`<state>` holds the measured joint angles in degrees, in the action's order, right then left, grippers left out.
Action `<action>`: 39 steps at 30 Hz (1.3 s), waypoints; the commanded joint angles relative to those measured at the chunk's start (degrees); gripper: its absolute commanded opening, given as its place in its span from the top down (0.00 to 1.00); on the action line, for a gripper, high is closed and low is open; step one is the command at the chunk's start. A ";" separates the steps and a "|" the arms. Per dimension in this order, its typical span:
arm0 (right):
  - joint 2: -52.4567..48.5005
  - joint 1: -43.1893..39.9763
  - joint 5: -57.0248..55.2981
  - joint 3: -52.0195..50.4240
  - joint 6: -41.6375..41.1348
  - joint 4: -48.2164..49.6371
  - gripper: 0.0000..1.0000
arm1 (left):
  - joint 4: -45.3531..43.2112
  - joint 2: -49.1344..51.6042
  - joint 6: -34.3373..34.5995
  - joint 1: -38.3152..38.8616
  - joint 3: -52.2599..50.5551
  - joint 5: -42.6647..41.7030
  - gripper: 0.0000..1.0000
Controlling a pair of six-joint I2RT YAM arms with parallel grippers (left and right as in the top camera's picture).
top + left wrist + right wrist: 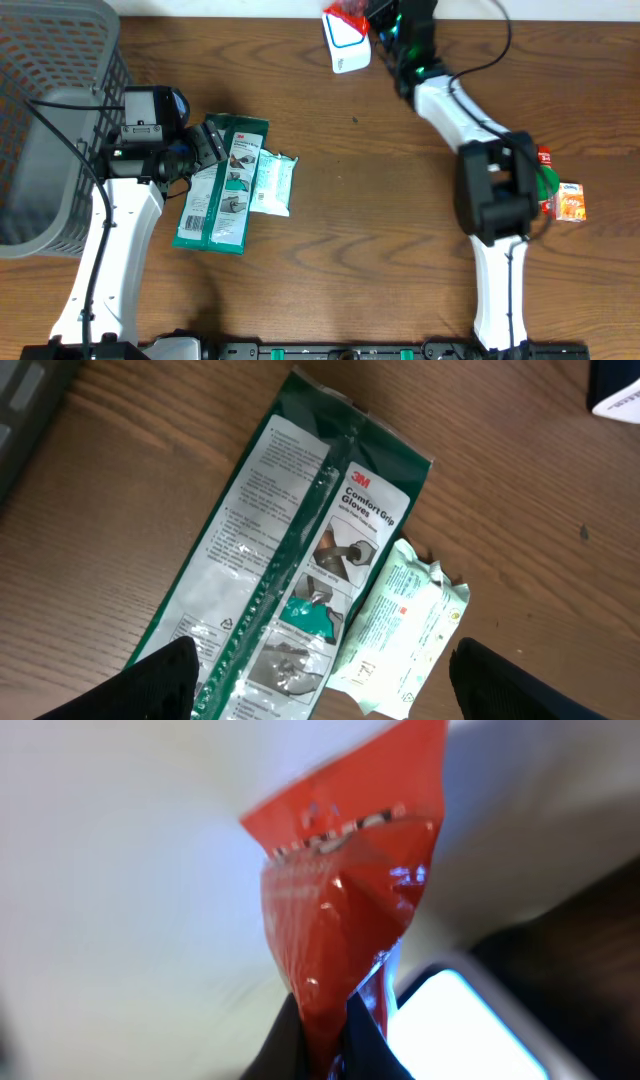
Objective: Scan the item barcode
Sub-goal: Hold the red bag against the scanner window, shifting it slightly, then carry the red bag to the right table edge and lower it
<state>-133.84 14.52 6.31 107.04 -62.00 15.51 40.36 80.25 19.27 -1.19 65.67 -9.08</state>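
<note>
Basket [60, 120] is blocking far left. Glove pack [222, 185] and wipes pack [272, 183] are lying touching, left of centre. Table [370, 230] middle is lying bare. Right arm [495, 190] is crossing the right side; scanner [347, 48] and red packet [346, 11] are crowding the far edge.

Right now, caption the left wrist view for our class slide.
Green glove packet and pale packet lie side by side on the wooden table.

Wooden table [350, 200] carries glove pack [222, 200], wipes packet [272, 185], grey basket [60, 50].
</note>
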 commanded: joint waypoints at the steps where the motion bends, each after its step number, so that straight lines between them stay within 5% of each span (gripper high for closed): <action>1: 10.80 -2.32 19.10 0.94 4.15 -6.78 0.99 | 0.11 -0.50 -0.57 -0.24 0.79 0.13 0.18; 7: 17.20 -6.34 31.39 0.94 14.69 -30.77 0.99 | 0.11 -0.50 -0.57 -0.24 0.79 0.13 0.19; 14: 20.31 -11.06 31.19 0.94 34.84 -59.43 0.99 | 0.11 -0.50 -0.57 -0.24 0.79 0.11 0.19; 20: 20.28 -12.68 16.55 0.59 48.94 -78.40 0.99 | 0.11 -0.50 -0.57 -0.24 0.79 0.11 0.19; 29: 20.28 -12.61 -10.23 -7.17 50.49 -83.84 0.99 | 0.11 -0.50 -0.57 -0.24 0.79 0.11 0.19; 39: 20.28 -12.76 -18.93 -18.36 49.86 -78.14 0.99 | 0.11 -0.50 -0.57 -0.24 0.79 0.11 0.19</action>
<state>-114.59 1.93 -7.42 90.67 -12.73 -63.07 40.34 80.25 19.27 -1.19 65.67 -9.06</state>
